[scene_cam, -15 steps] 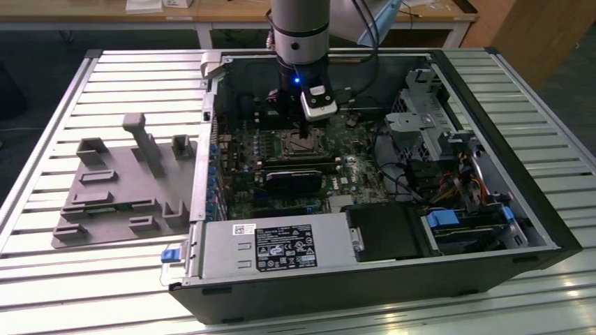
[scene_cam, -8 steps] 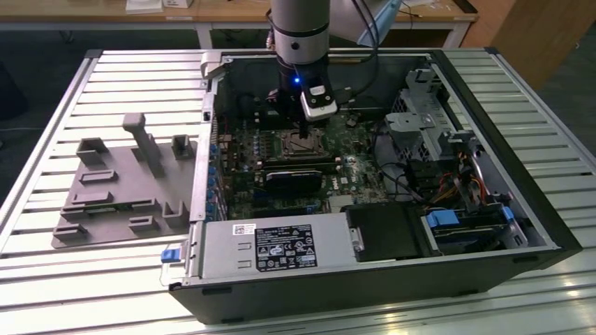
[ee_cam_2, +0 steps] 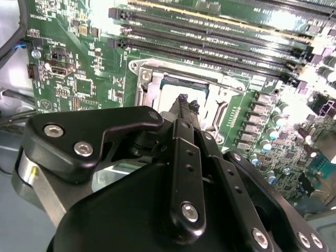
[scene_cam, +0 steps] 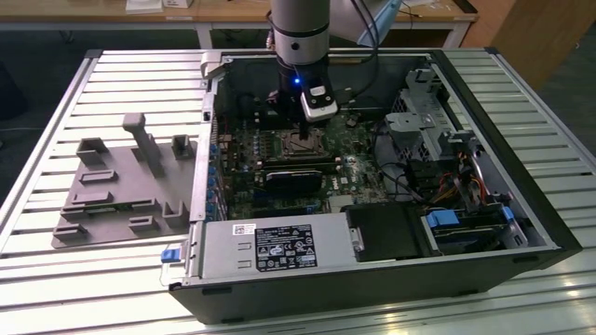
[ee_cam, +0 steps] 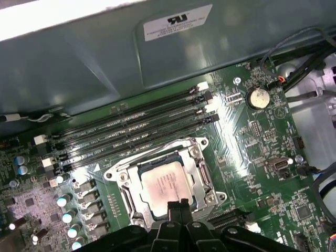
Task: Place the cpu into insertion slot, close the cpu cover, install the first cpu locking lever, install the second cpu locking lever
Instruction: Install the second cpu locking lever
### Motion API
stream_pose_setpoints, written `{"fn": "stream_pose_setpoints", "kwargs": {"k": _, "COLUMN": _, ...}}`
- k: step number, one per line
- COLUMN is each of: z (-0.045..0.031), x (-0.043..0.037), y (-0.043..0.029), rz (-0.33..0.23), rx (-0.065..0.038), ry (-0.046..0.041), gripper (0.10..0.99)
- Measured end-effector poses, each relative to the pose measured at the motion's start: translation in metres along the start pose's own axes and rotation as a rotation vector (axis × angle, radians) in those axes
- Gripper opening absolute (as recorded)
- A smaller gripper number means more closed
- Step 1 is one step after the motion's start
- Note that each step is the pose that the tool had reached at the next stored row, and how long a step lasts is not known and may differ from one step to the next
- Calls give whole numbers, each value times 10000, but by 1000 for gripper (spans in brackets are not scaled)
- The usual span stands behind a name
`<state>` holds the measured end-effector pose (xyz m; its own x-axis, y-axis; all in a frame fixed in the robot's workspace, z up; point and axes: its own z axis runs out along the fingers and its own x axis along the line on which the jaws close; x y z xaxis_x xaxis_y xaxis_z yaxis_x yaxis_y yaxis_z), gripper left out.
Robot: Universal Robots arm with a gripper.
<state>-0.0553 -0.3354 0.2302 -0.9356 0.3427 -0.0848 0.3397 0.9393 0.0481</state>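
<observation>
Broadly, a slatted metal desk (scene_cam: pixel 56 279) carries an open computer case (scene_cam: pixel 521 209) lying on its side, with a grey moulded fixture tray (scene_cam: pixel 112 202) well off to the exterior view's left of the tool (scene_cam: pixel 300 131). Inside the case, a green circuit board (scene_cam: pixel 242 150) spreads beneath the tool, and a grey power supply box (scene_cam: pixel 270 246) lies along the case's near wall, well clear of it. The arm (scene_cam: pixel 300 28) reaches straight down into the case, its tool hanging right over the insertion slot (ee_cam: pixel 167 181). Four long black memory slots (ee_cam: pixel 131 126) run just beyond that slot. The cpu cover (ee_cam: pixel 202 176) lies flat, framing the slot on all sides. The cpu (ee_cam: pixel 167 185) sits in the slot, its pale top showing through the cover's window. In both wrist views the tool's fingers (ee_cam_2: pixel 184 105) are pressed together with nothing between them, tips just above or touching the chip's near edge.
</observation>
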Motion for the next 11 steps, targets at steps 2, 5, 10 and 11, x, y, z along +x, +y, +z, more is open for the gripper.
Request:
{"fn": "stream_pose_setpoints", "kwargs": {"k": 2, "z": 0, "x": -3, "y": -6, "rz": -14, "rx": 109, "ry": -38, "gripper": 102}}
{"fn": "stream_pose_setpoints", "kwargs": {"k": 5, "z": -1, "x": -9, "y": -26, "rz": -19, "rx": 166, "ry": -59, "gripper": 102}}
{"fn": "stream_pose_setpoints", "kwargs": {"k": 10, "z": -2, "x": -30, "y": -79, "rz": -21, "rx": 184, "ry": -65, "gripper": 102}}
{"fn": "stream_pose_setpoints", "kwargs": {"k": 11, "z": -2, "x": -34, "y": -88, "rz": -21, "rx": 188, "ry": -67, "gripper": 102}}
